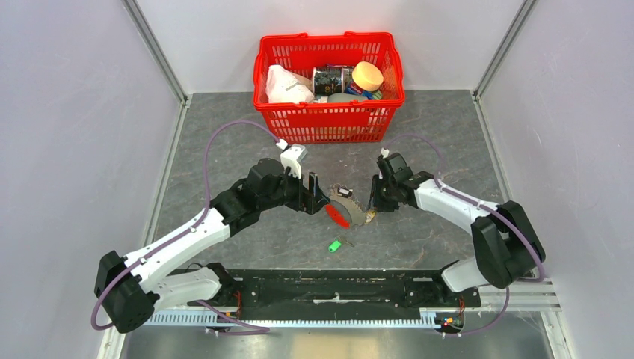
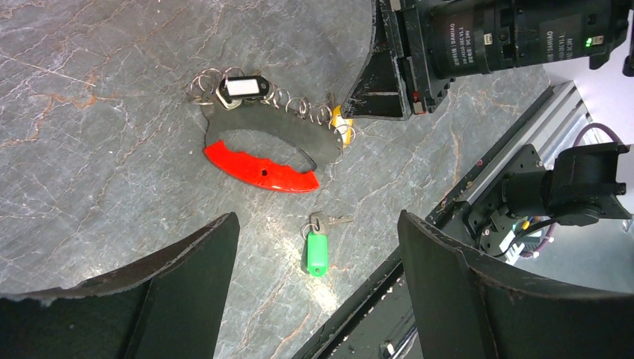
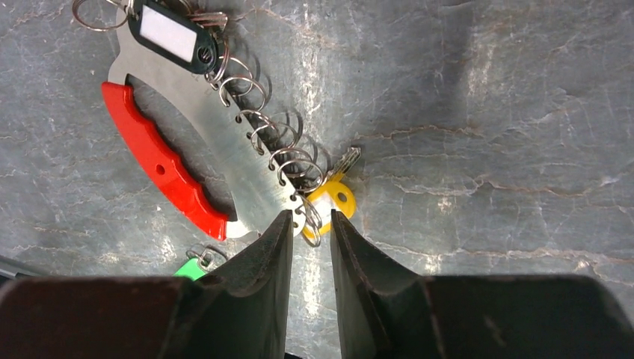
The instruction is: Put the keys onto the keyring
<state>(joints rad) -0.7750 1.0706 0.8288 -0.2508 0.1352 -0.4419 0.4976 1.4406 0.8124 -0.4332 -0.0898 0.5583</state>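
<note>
The keyring (image 1: 342,212) lies mid-table: a red handle (image 2: 258,168) on a grey metal plate (image 3: 217,134) edged with several wire rings. A black-tagged key (image 3: 168,34) hangs at one end, a yellow-tagged key (image 3: 333,202) at the other. A key with a green tag (image 2: 317,252) lies loose on the table in front of the keyring (image 1: 334,244). My left gripper (image 2: 318,218) is open and empty, raised just left of the red handle. My right gripper (image 3: 310,217) is low at the yellow-tag end, its jaws a narrow gap apart around the last wire ring (image 3: 312,228).
A big red mesh basket (image 1: 329,123) with packages and jars stands at the back of the table. A black rail (image 1: 336,288) runs along the near edge by the arm bases. Grey walls close in both sides.
</note>
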